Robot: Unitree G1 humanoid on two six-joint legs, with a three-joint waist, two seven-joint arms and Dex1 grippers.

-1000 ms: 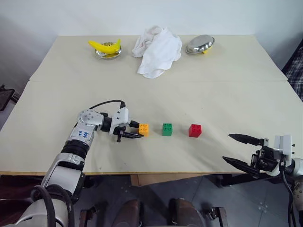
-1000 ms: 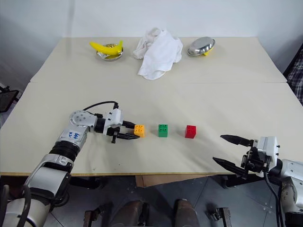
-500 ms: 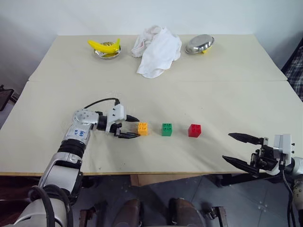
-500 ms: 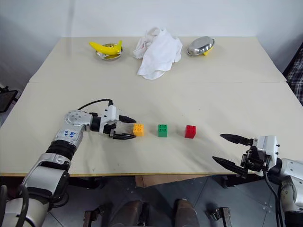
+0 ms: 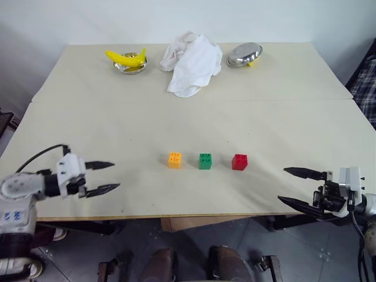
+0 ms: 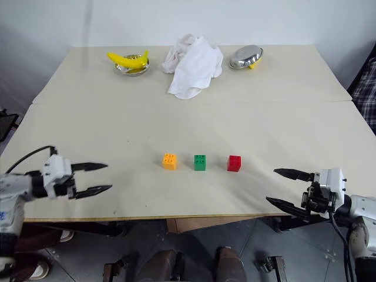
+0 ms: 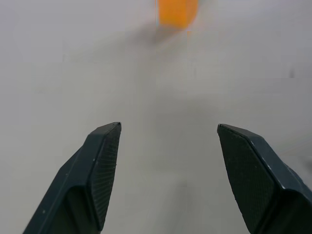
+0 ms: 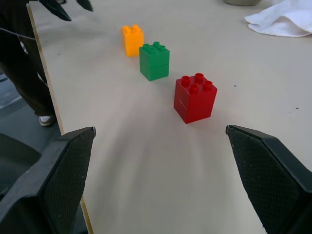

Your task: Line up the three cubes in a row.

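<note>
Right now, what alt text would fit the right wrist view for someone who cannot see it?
Three studded cubes stand in a row on a beige table: red cube nearest, then green cube, then orange cube. The open right tool frames them, with a white cloth beyond.

A wide beige table (image 5: 282, 117) takes up most of the scene, its top crossed by a straight seam running side to side about a third of the way in from the far edge. Behind it rises a plain white wall (image 5: 188, 17), evenly lit. Below the near edge lies a grey tiled floor (image 5: 294, 235). Dark plaid fabric (image 5: 365, 82) shows at the right margin.
</note>
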